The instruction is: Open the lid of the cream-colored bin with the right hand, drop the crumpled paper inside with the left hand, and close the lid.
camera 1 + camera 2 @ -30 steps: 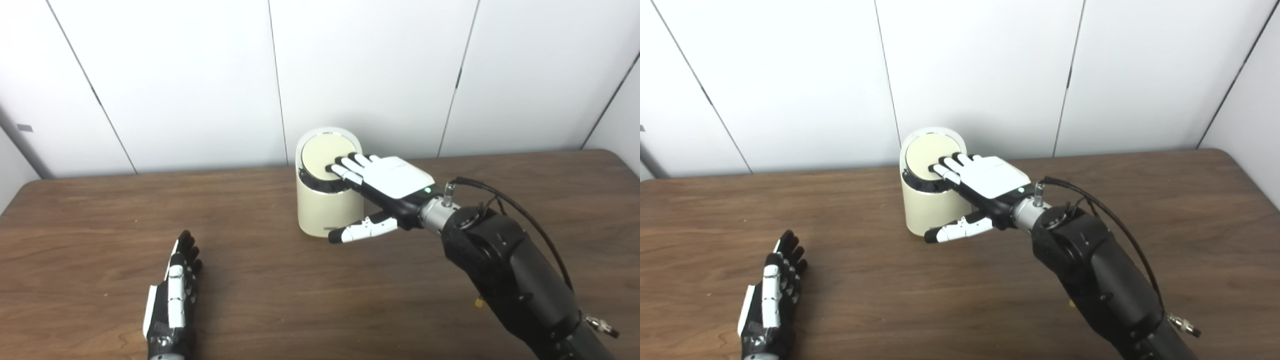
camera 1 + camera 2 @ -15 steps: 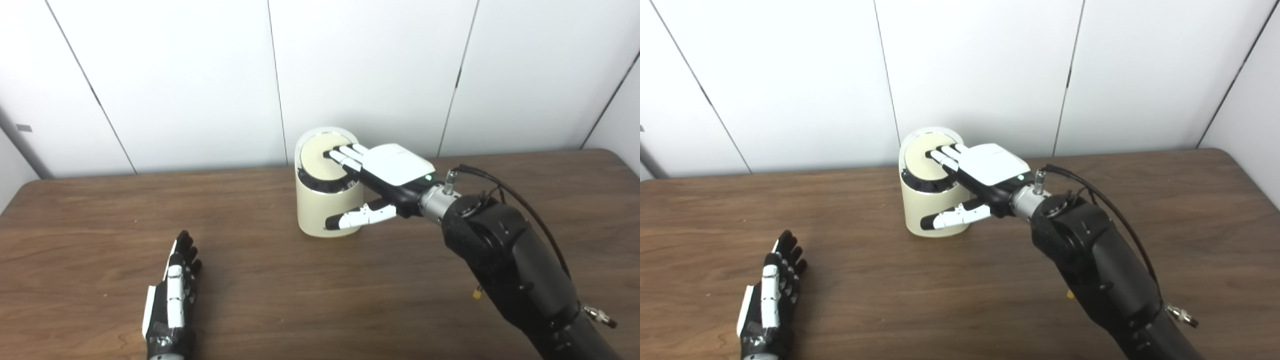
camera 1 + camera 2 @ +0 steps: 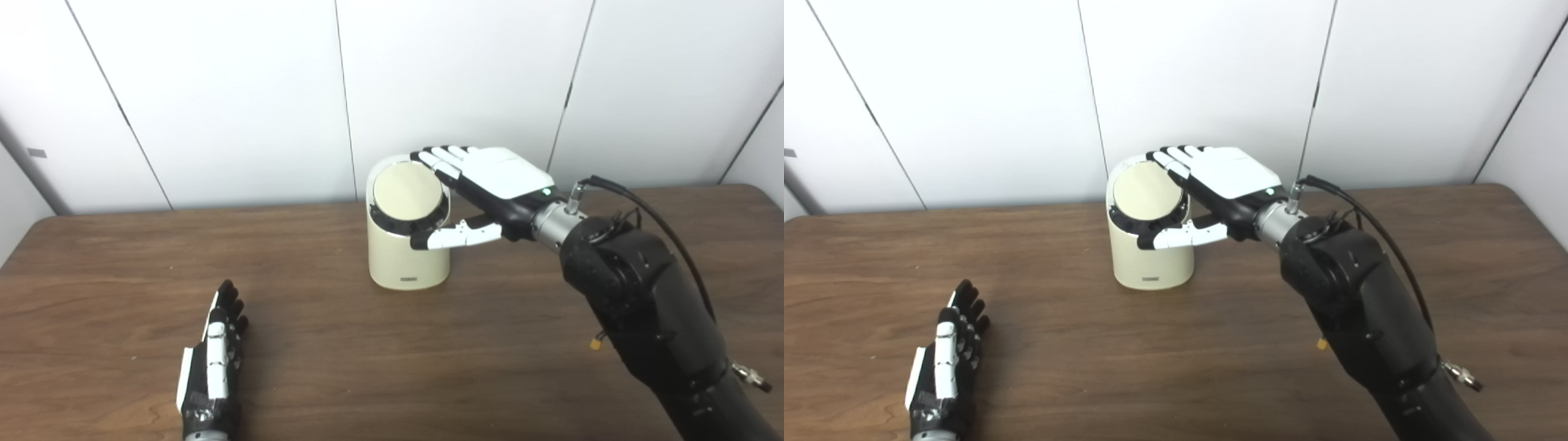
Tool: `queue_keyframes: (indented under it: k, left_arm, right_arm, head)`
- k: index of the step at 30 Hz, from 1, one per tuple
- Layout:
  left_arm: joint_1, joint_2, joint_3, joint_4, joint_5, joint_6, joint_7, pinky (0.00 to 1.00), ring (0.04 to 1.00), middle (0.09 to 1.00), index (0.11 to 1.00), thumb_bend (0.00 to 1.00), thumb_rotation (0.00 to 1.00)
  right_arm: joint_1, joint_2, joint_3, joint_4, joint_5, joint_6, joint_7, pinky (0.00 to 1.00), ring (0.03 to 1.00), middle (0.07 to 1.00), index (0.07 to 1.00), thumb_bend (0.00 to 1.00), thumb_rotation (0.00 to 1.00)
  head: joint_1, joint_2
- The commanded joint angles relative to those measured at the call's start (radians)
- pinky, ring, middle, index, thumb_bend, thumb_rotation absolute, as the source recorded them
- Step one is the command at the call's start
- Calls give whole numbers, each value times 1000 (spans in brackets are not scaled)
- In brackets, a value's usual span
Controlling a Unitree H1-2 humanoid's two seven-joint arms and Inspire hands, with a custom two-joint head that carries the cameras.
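Note:
The cream-colored bin [image 3: 401,260] stands at the back middle of the table, its round lid [image 3: 407,191] lying shut in a dark ring and tilted toward me. My right hand [image 3: 490,180] is open, palm down, just right of the lid. Its fingertips [image 3: 432,158] reach over the bin's far upper rim, and the thumb [image 3: 456,236] lies across the bin's front right, just under the dark ring. Near the front left edge my left hand [image 3: 211,361] is held upright above the table, open and holding nothing. No crumpled paper shows in either view.
The brown wooden table [image 3: 429,355] runs back to a white panelled wall [image 3: 245,92] close behind the bin. My right forearm [image 3: 643,306] and its black cable cross the table's right side. A small yellow speck [image 3: 595,344] lies beside the forearm.
My right hand has lifted off the lid and risen up and back to the bin's far rim; the thumb climbed from the bin's base to the dark ring. The left hand stayed put.

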Motion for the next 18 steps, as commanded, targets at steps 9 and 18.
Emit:
queue_keyframes:
  k: [9,18]
  left_arm:
    - [-3,10,7,24,-22,-28,-8,1000,1000,1000,1000,437,1000]
    - [-7,27,6,40,-24,-38,-17,1000,1000,1000,1000,447,1000]
  right_arm:
    - [60,-102,-106,-98,71,31,10,1000,1000,1000,991,660,1000]
    - [160,-121,-169,-100,124,35,-57,1000,1000,1000,975,652,1000]
  head:
    - [-18,3]
    - [-30,3]
